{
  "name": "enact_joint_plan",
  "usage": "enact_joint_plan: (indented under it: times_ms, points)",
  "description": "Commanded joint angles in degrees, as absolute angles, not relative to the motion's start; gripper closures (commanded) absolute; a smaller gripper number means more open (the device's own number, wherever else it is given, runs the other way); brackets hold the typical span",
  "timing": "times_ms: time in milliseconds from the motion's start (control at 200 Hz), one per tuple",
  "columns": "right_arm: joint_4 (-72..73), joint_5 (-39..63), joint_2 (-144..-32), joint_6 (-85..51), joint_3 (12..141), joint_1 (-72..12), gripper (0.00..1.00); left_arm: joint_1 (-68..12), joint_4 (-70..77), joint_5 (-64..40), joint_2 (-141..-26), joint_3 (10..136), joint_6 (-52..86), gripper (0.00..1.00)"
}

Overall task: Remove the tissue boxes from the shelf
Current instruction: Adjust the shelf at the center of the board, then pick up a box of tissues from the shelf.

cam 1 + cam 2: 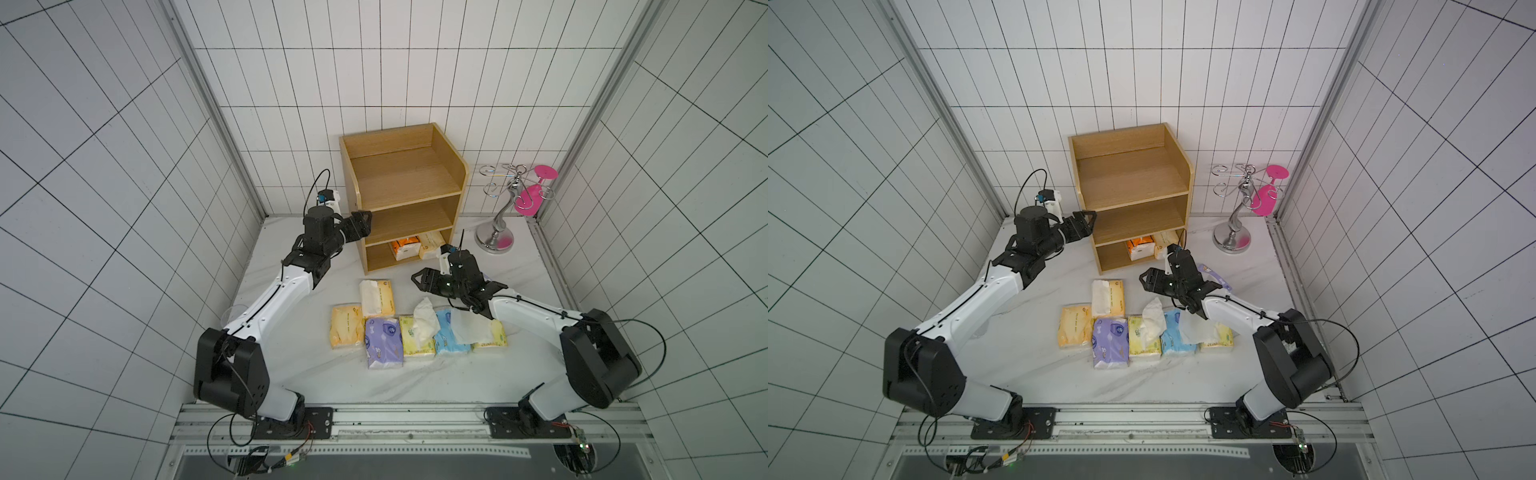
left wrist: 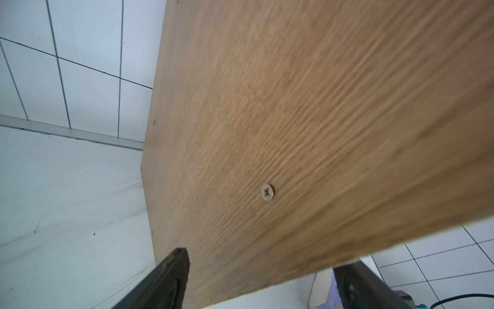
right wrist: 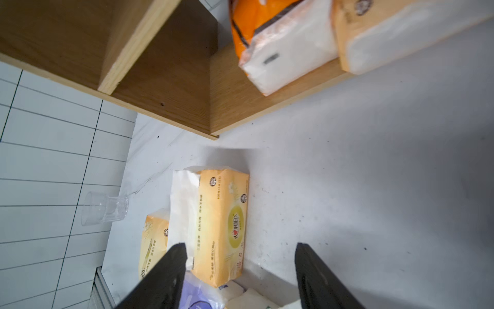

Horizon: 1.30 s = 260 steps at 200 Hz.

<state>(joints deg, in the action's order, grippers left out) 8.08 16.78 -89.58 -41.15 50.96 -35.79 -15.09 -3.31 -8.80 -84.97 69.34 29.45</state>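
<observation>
The shelf (image 1: 401, 174) is light wood-grain board with a smooth, matt finish. A bright metal cross-head screw (image 2: 267, 191) sits in its side panel. The tissue packs are wrapped in thin plastic film with a soft sheen, as seen on the bright orange pack (image 3: 256, 24), the peach pack (image 3: 222, 227) and the purple pack (image 1: 384, 340). The white tissue (image 1: 426, 328) protruding from the pale yellow pack (image 1: 409, 349) is soft, crumpled, matt paper. The tabletop (image 1: 415, 386) is white, matt, faintly marble-veined and lightly scuffed. The stand (image 1: 494, 239) is polished, mirror-bright metal. The glass (image 1: 528, 203) hanging on it is translucent pink. The cup (image 3: 105, 208) is clear and glossy.
</observation>
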Motion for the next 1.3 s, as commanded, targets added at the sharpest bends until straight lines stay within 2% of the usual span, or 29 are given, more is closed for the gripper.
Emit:
enact_joint_plan:
  times_ms: [0,135,405,750,1294]
  points:
    - [13.66,19.15,-93.17,-45.41,50.6,-33.31,0.33,-12.98,-2.64,-9.02,-87.25,70.33,29.65,0.13]
    - [21.2,17.95,-98.31,-52.07,53.87,-32.79,0.33,-12.92,-1.26,-10.69,-87.02,69.04,28.42,0.13]
    - [35.86,8.9,-107.36,-65.77,58.82,-32.92,0.34,-12.94,1.73,-13.16,-86.05,66.38,27.92,0.13]
    - [35.99,2.35,-115.31,-70.0,67.2,-33.78,0.34,-12.92,1.13,-12.64,-84.75,65.48,25.74,0.13]
    - [33.47,-0.53,-122.99,-72.16,76.05,-35.39,0.34,-12.92,0.23,-9.98,-83.24,64.25,22.41,0.13]
